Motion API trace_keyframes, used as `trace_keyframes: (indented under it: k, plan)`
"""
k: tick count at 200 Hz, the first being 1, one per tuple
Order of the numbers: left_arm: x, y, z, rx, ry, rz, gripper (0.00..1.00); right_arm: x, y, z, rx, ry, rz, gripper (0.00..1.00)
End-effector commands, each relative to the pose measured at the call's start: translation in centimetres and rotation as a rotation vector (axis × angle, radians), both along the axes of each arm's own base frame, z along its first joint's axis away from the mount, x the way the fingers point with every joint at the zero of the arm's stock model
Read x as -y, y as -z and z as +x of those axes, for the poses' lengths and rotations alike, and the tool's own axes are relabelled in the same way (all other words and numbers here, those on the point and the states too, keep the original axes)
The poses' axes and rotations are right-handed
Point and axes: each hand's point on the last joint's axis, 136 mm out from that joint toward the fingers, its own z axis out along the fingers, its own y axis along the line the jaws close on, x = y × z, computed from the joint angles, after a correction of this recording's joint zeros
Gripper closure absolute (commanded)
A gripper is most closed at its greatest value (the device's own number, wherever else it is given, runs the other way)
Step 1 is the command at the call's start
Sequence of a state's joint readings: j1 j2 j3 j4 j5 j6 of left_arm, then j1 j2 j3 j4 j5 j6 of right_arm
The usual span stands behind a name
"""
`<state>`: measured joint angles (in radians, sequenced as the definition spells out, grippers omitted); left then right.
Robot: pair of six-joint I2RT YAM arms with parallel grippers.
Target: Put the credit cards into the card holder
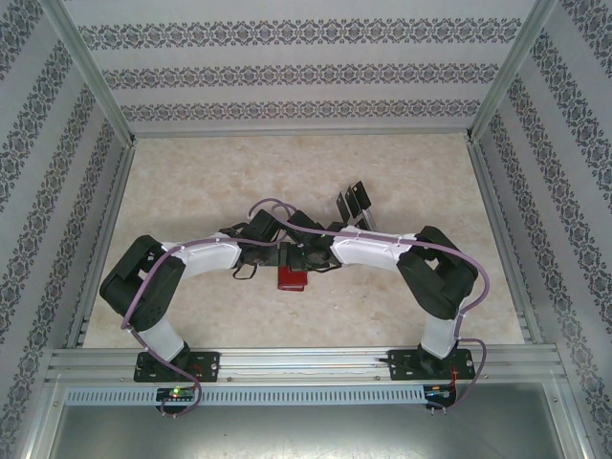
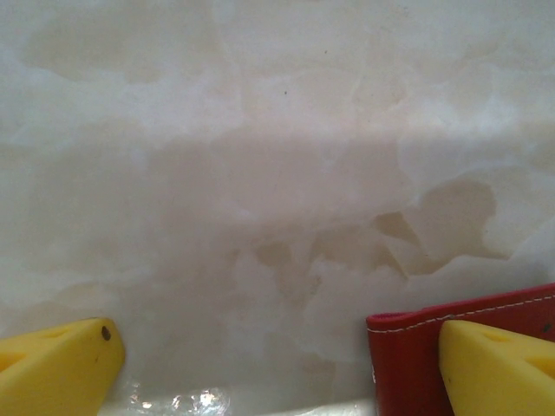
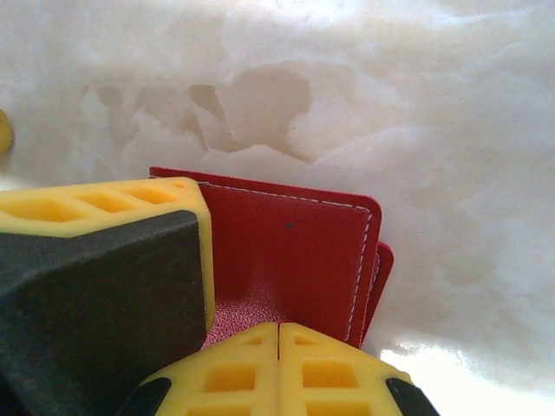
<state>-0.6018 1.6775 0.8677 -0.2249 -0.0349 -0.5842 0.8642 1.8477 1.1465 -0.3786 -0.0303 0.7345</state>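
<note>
The card holder (image 1: 290,278) is lying on the table (image 1: 191,191), midway between the left and right edges and closer to the near edge. The cards (image 1: 354,203) are standing behind it, a little toward the right edge. The left gripper (image 2: 277,373) is sitting at the holder's left with one finger (image 2: 499,368) over its edge. The right gripper (image 3: 277,334) is gripping the holder's opposite side.

card holder (image 3: 286,260) red, white stitching | table (image 1: 287,172) cream marbled | walls (image 1: 287,72) grey floral stripes
</note>
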Motion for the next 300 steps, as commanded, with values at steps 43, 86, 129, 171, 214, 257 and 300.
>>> trace_keyframes:
  k: [43,86,129,171,214,257,300]
  plan:
    - [-1.9,0.6,-1.3,-0.058,-0.158,-0.037,0.02,0.2,5.8,-3.8,-0.107,-0.066,-0.126,1.0]
    - [-3.4,-2.2,-0.4,0.012,-0.329,-0.188,0.0,0.5,5.7,-3.9,-0.1,-0.071,-0.143,1.0]
    - [-4.6,-3.6,-0.4,0.046,-0.374,-0.229,0.0,0.6,5.2,-3.9,-0.089,-0.07,-0.141,1.0]
    - [-4.8,-3.0,-1.3,0.023,-0.306,-0.196,0.0,0.0,1.9,-2.2,-0.039,-0.063,-0.074,1.0]
    - [-4.3,-3.6,-2.4,0.023,-0.16,-0.175,0.0,0.9,-3.2,-0.6,0.036,-0.027,0.015,1.0]
    - [-2.1,-4.7,-1.7,-0.015,0.012,-0.168,0.0,2.1,-5.3,-0.6,0.067,-0.035,0.053,1.0]
    - [-1.4,-4.1,-2.6,-0.074,0.077,-0.176,0.01,3.3,-4.7,-0.7,0.055,-0.041,0.043,1.0]
